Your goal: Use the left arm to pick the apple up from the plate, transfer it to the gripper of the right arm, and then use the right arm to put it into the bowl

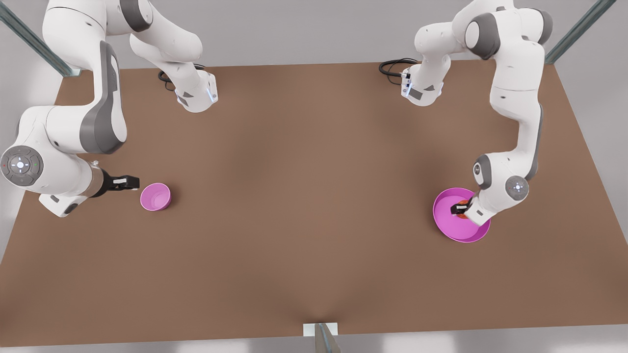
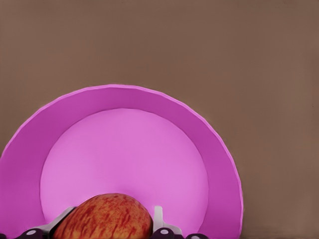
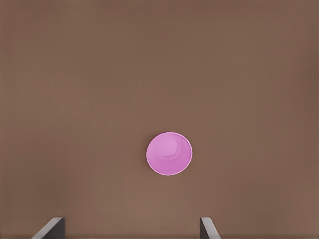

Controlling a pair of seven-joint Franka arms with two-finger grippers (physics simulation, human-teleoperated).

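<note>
My right pincer [image 1: 128, 182] waits open at nine o'clock of the bowl [image 1: 155, 196]. Far toward three o'clock, my left pincer [image 1: 460, 208] straddles the apple [image 2: 103, 217] on the plate [image 1: 444, 211]; grip unclear.

Matt brown table [image 1: 304, 220], smooth and even; plate [image 2: 219, 164] and bowl [image 1: 155, 196] of smooth matt pink plastic look; apple [image 2: 104, 219] with mottled, faintly streaked skin; arm shells [image 1: 515, 73] were smooth white with grey joints.
</note>
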